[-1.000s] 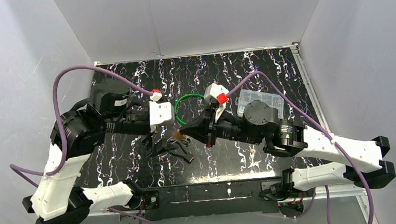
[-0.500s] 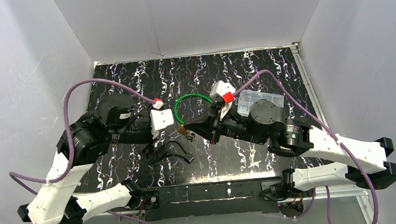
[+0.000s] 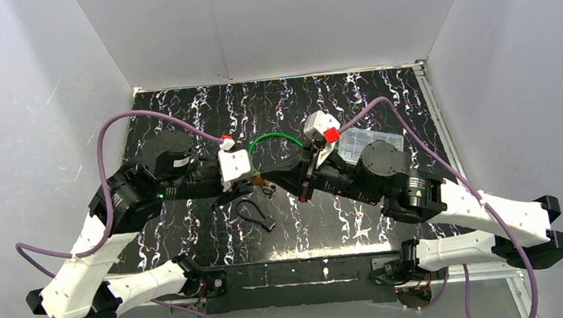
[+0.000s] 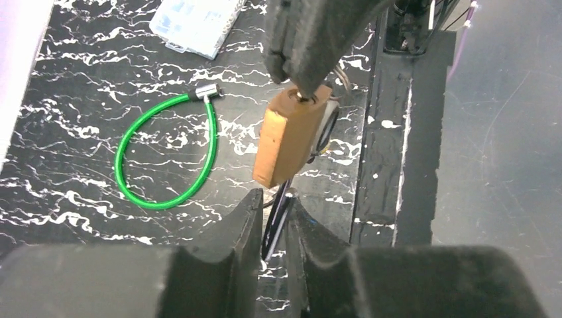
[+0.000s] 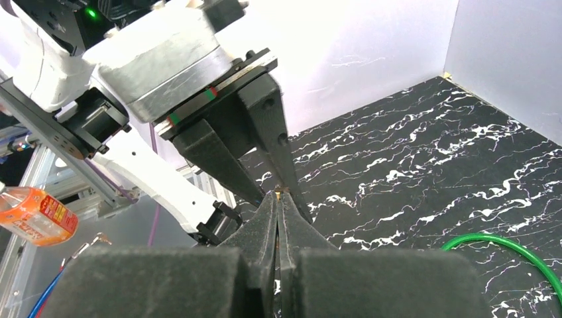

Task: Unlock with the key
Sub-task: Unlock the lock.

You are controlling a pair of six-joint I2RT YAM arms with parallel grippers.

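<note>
a robotics lab test cell, not a home or a shop. the black marbled table top is the landmark. plain white panels stand along its far edge and both its sides, boxing it in. at its near edge two white-and-black robot arms are bolted to a black base plate, and purple cables loop above it. an aluminium rail runs along its right edge. off the table top, behind the left arm, bare metal framing and an orange bottle show.
</note>
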